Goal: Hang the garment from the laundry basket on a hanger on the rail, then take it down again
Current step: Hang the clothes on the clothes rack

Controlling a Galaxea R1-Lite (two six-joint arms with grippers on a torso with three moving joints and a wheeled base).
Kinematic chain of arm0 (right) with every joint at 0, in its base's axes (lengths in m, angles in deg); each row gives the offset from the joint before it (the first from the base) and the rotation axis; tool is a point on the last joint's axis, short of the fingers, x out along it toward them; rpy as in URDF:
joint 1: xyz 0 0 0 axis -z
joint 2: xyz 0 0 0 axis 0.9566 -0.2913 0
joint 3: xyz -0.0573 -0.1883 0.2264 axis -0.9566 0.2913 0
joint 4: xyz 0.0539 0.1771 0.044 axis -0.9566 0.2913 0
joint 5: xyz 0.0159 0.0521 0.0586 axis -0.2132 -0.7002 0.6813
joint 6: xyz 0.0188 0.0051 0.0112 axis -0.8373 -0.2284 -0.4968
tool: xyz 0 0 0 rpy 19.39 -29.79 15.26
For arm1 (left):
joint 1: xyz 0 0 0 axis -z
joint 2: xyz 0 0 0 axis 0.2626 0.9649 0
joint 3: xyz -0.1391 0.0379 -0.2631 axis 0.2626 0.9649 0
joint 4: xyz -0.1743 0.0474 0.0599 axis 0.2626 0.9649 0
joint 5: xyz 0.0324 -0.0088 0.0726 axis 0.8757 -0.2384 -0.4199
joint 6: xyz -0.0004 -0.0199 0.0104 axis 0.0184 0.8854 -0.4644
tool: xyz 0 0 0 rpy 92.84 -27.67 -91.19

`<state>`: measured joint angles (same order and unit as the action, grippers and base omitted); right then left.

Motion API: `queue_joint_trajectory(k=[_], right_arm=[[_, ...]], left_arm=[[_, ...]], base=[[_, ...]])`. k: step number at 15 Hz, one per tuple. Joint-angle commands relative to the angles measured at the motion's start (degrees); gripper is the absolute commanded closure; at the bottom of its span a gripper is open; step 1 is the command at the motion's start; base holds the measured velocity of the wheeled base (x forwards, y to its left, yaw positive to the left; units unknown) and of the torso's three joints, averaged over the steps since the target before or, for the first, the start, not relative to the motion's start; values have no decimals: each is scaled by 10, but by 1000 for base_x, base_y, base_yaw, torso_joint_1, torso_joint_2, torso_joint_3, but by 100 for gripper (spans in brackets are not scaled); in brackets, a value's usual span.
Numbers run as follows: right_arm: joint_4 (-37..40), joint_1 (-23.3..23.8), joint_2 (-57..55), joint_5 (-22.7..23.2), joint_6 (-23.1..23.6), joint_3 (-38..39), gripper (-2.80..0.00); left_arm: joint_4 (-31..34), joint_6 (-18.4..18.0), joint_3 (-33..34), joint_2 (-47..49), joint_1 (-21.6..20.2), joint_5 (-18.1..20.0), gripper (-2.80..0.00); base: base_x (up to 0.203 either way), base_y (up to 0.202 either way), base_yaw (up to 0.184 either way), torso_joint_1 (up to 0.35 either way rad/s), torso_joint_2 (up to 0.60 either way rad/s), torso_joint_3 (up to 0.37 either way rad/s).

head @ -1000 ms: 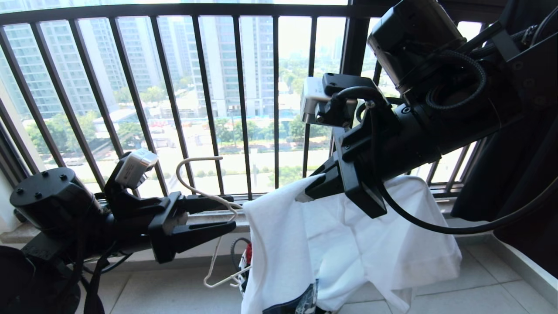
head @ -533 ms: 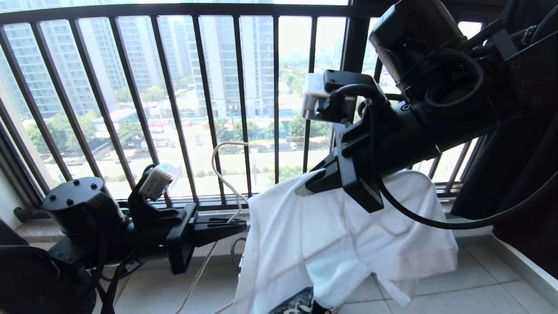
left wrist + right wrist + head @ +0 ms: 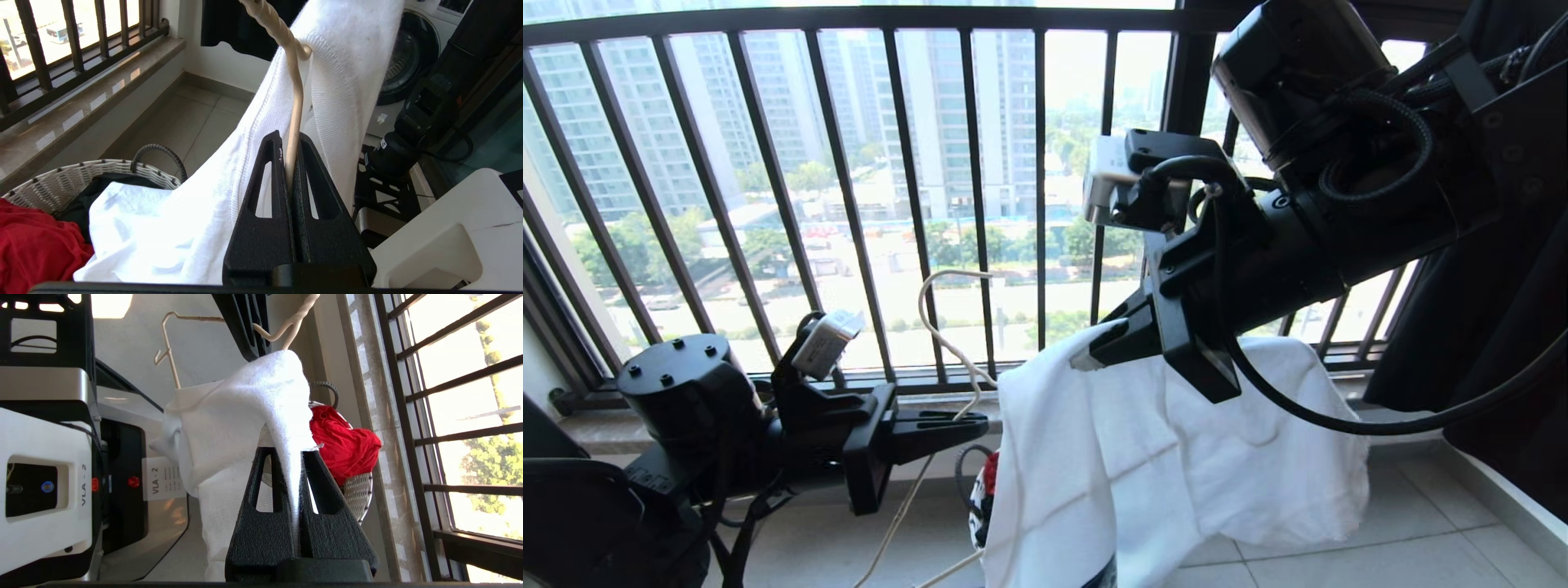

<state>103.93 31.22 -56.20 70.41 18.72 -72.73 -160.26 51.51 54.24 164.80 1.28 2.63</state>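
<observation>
Garment (image 3: 1143,482): white T-shirt, held up over the balcony floor, long axis running downward from its raised upper edge, lower end dropping toward the laundry basket (image 3: 53,183), where its trailing cloth lies across the woven rim beside a red garment (image 3: 28,241). Right gripper (image 3: 1104,353): high at centre right of the head view, pointing left and slightly down, jaws clenched on a fold of the white cloth at its top. Hanger (image 3: 947,347): cream wire, roughly upright, hook arching at the top in front of the dark balcony railing (image 3: 849,188), twisted neck meeting the shirt's ribbed collar, wire arms slanting down to the floor side. Left gripper (image 3: 980,426): low at left, pointing right toward the shirt, jaws clamped on the hanger wire just below the neck.
</observation>
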Motion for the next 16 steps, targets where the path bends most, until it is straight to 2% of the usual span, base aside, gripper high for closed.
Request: queue_joint_trajectory(k=[1,4,7,8,16], right_arm=[[4,0,-1,1,3,2,0],[2,-3,-2,1,2,1,0],[-14,-8,-4,-8,-2,1,0],[-14,-8,-4,-9,-2,1,-280],[-16,-8,-6,-18,-2,0,-280]], left_arm=[[-5,2,-3,-10,0,2,0],[-5,2,-4,-30,0,-23,0],[-5,3,-7,-40,0,-25,0],[-5,3,-7,-47,0,-25,0],[-5,4,-7,-73,-2,-37,0]], base=[[0,0,0,0,0,0],[0,0,0,0,0,0],[0,0,0,0,0,0],[0,0,0,0,0,0],[0,0,0,0,0,0]])
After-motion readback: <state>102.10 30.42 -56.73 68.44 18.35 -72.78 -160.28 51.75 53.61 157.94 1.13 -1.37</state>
